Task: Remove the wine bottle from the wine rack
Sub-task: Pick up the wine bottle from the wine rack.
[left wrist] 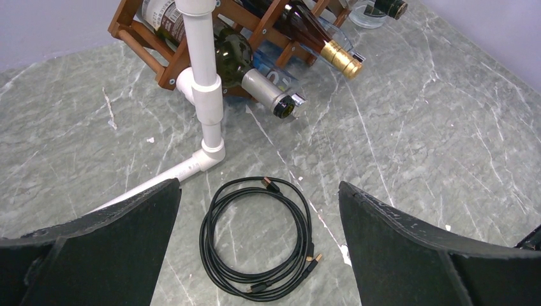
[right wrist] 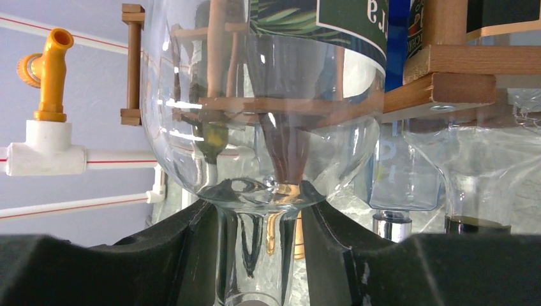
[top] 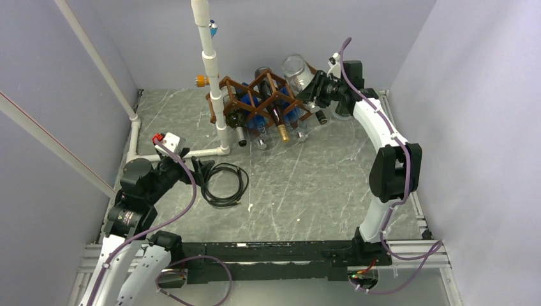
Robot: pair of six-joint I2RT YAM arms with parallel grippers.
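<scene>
**A:** Where is the rack?

**B:** At twelve o'clock on the surface. The rack stands just at three o'clock of the white pipe frame.

**A:** And the right pincer?

**B:** The right pincer is drawn narrow around the neck of a clear bottle. A black finger presses on each side of the glass.

**A:** Where is that bottle relative to the rack?

**B:** At the rack's one o'clock corner. Its base is tipped up toward eleven and its neck slants down toward five into the pincer. Brown slats show through the glass just behind it. I cannot tell whether it touches the wood.

**A:** What else is in the rack?

**B:** A green bottle with a silver neck and a gold-capped bottle lie in the lower cells. Their necks poke out toward six.

**A:** And the left side?

**B:** The left pincer hangs near nine o'clock, well apart from the rack. Its jaws are spread wide and hold nothing. A coiled black cable lies on the surface below the gap between them.
</scene>
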